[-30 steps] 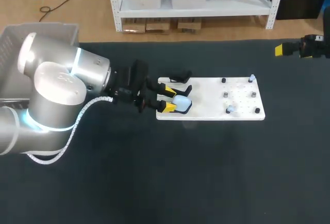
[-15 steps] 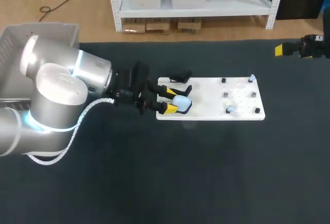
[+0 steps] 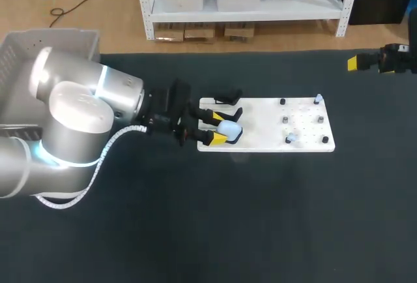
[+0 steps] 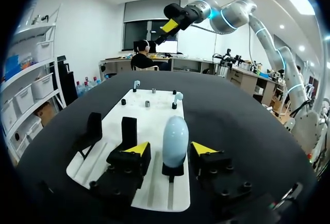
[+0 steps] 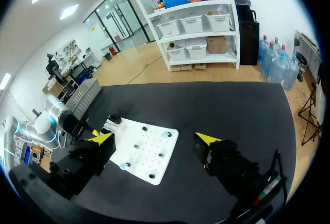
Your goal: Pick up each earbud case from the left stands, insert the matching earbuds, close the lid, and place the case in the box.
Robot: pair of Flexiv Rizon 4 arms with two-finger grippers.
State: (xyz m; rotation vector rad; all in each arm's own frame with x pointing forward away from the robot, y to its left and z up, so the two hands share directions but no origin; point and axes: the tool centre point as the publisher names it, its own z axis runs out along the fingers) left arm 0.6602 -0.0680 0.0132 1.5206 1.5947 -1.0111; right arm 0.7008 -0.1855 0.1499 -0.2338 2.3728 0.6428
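Standing upright on its black holder [image 4: 173, 171] at the left end of the white board [image 3: 267, 121], the pale blue, egg-shaped earbud case [image 4: 175, 140] sat between the two yellow-tipped fingers of the left gripper [image 4: 170, 148]. Those fingers were spread, one on each side of the case. The left wrist view showed a clear gap on one side and a much narrower one on the other, so the case was flanked rather than pinched. Just beside it, on the same end of the board, two more black stands [image 4: 129, 131] stood bare, the outer stand [image 4: 94, 128] near the board's edge. Farther along the board, ahead of the left gripper, was a cluster of small dark pegs [image 4: 147, 103], and two pale blue earbuds stood among them, one earbud [image 4: 136, 84] near the far corner and the other earbud [image 4: 177, 97] closer to the case. The left arm [image 3: 71, 120] came in from the left side of the table [image 3: 208, 231], and the grey box [image 3: 26, 51] lay behind it at the table's left edge. The right gripper [image 5: 154, 138] hung well apart from the board, over the table's far right corner, its fingers spread wide with nothing between them.
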